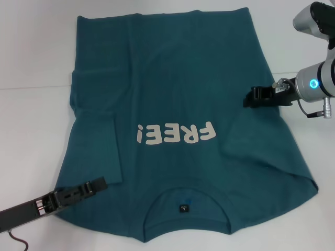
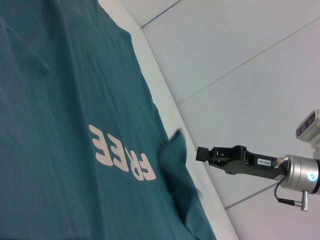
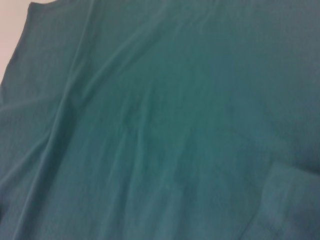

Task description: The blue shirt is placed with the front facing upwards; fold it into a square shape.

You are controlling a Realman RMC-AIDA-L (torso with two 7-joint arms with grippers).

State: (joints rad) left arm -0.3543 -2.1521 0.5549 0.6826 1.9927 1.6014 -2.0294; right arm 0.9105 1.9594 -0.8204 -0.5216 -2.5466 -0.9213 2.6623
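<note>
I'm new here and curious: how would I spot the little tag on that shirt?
Find the blue shirt spread across the white table. Below its white "FREE!" lettering, inside the round neck opening nearest the robot, sits a small dark label, the only square patch there.

White table (image 1: 31, 63) carries one item: the blue shirt (image 1: 172, 99), spread flat, front up, covering the centre. Collar at the near edge, hem far. Left sleeve folded inward over the body.
</note>
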